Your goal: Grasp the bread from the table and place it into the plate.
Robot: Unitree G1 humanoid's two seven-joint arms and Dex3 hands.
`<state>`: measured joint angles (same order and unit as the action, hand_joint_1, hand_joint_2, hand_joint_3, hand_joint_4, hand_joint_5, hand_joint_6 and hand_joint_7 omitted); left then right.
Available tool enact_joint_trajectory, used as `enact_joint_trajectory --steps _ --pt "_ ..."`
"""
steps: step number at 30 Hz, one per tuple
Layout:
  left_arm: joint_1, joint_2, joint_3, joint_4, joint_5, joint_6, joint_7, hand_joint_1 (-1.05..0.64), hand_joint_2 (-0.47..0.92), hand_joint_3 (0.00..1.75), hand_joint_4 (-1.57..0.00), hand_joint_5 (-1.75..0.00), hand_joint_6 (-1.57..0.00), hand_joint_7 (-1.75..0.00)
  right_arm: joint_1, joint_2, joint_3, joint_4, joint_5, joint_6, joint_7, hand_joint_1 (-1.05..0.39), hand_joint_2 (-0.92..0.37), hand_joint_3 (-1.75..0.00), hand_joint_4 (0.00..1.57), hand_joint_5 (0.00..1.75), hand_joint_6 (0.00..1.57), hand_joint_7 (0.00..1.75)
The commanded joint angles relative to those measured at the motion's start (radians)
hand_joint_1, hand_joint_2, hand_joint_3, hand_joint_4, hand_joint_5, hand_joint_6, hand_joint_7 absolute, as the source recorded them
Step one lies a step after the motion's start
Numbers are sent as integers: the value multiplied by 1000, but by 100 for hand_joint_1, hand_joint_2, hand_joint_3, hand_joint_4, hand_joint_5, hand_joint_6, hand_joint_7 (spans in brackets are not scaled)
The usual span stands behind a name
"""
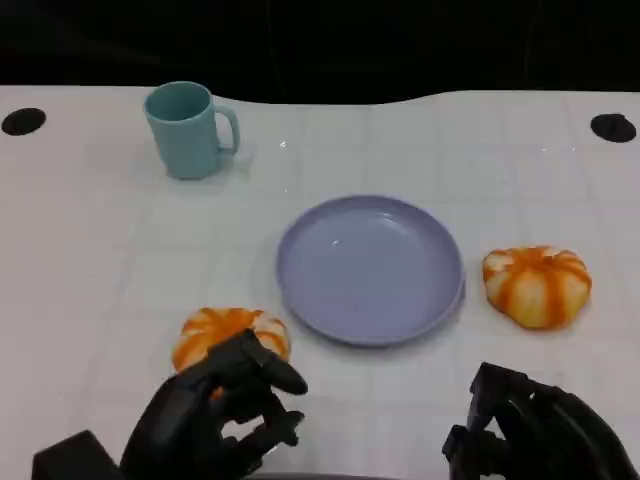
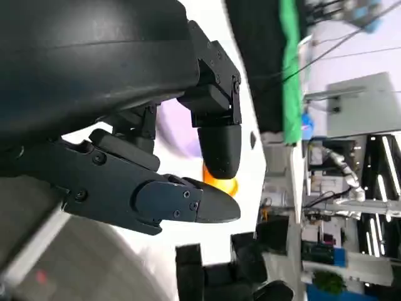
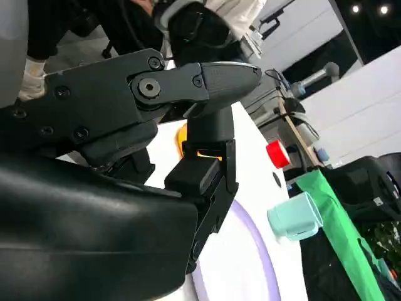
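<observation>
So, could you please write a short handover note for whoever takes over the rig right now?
Left robot hand: holds nothing, fingers apart, just short of the near bread left of the plate.
Right robot hand: fingers curled, holding nothing, at the near table edge.
Second bread lies right of the lilac plate, which has nothing on it. Teal mug stands far left.
Done: nothing yet. Left: grasp the bread, place it on the plate.

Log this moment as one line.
left robot hand: open, in front of bread | right robot hand: open, idle | plate: empty
</observation>
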<state>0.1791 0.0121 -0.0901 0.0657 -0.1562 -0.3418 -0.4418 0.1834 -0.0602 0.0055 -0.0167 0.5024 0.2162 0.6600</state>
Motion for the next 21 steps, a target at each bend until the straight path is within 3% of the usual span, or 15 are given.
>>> enact_joint_trajectory --steps 1,9,11,15,21 --pt "-14 45 12 -48 71 -28 47 -57 92 19 -47 -136 -49 -77 -6 -7 -6 2 -3 -11 -5 -72 -92 -23 88 158 78 132" --pt "-12 133 11 -212 300 65 155 -42 90 0 -29 -104 -59 -20 -10 -11 -4 8 -5 -11 1 -71 -92 -21 88 158 79 133" --pt "-14 158 11 -247 359 82 173 -45 91 0 -27 -98 -58 -14 -12 -10 -3 12 -6 -13 3 -71 -92 -21 88 159 78 133" --pt "-21 216 10 -325 561 109 234 -51 90 0 -35 -67 -54 -2 -15 -3 -1 15 -6 -15 -3 -71 -92 -22 87 158 77 132" --pt "-38 276 -35 -460 906 244 234 -58 91 0 -38 -39 -40 0 -13 0 6 -3 -14 -6 -19 -72 -92 -22 88 159 79 133"
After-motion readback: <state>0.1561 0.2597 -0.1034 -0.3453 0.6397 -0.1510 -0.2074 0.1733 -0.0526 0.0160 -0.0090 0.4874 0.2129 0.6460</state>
